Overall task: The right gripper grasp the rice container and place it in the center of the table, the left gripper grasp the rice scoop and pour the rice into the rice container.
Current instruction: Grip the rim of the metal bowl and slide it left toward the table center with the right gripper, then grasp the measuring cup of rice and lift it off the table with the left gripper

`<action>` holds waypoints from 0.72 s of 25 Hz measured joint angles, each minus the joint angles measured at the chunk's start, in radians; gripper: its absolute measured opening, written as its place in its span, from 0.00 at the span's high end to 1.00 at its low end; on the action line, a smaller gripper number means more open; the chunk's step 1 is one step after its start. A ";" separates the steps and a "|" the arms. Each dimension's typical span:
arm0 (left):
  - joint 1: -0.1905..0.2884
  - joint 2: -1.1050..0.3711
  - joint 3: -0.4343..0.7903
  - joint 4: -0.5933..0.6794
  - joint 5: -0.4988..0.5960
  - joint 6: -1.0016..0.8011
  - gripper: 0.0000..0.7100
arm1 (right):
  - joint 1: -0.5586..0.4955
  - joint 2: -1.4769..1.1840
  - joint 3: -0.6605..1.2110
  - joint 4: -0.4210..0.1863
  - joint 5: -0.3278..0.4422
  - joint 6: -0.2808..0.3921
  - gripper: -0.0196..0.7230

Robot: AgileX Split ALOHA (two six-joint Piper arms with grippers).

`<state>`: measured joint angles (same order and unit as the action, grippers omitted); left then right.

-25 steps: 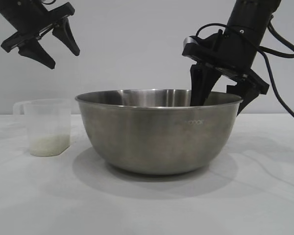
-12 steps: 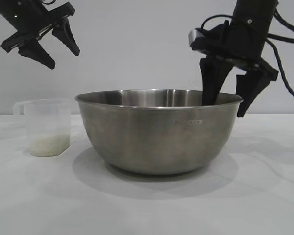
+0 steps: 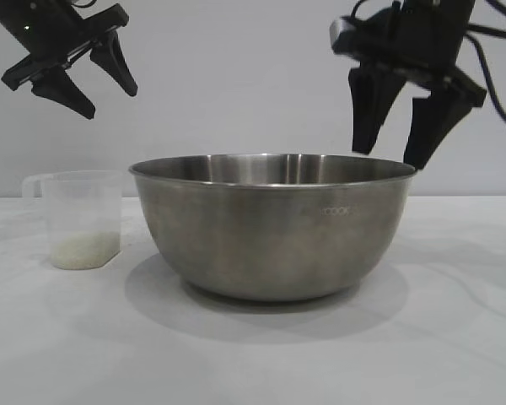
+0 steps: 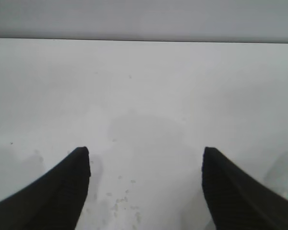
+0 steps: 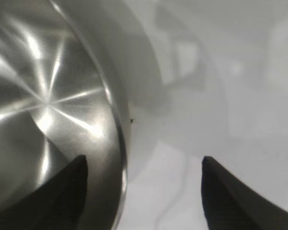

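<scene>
The bowl [image 5: 53,110] beneath the right end effector [image 5: 144,191] is fully in view; its faint lettering [image 3: 327,213] is unreadable.

Soft even light, faint shadows

Both arms are matte black; the left gripper [image 3: 91,83] and right gripper [image 3: 392,143] each end in two pointed, claw-like fingers (broad at the base), with black cables [image 3: 494,80] looping beside the right one.
</scene>
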<state>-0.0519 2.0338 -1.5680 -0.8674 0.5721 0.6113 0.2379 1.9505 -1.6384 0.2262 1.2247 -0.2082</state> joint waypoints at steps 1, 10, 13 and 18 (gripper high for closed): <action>0.000 0.000 0.000 0.000 0.000 0.000 0.37 | -0.018 -0.005 0.000 -0.012 0.002 0.021 0.42; 0.000 0.000 0.000 0.000 0.001 0.000 0.37 | -0.145 -0.095 0.025 -0.030 0.006 0.061 0.42; 0.000 0.000 0.000 0.000 0.001 0.000 0.37 | -0.172 -0.173 0.093 -0.059 0.006 0.061 0.42; 0.000 0.000 0.000 0.000 0.001 0.000 0.37 | -0.188 -0.342 0.257 -0.083 0.008 0.061 0.42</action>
<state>-0.0519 2.0338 -1.5680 -0.8674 0.5728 0.6113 0.0502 1.6087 -1.3816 0.1429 1.2326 -0.1471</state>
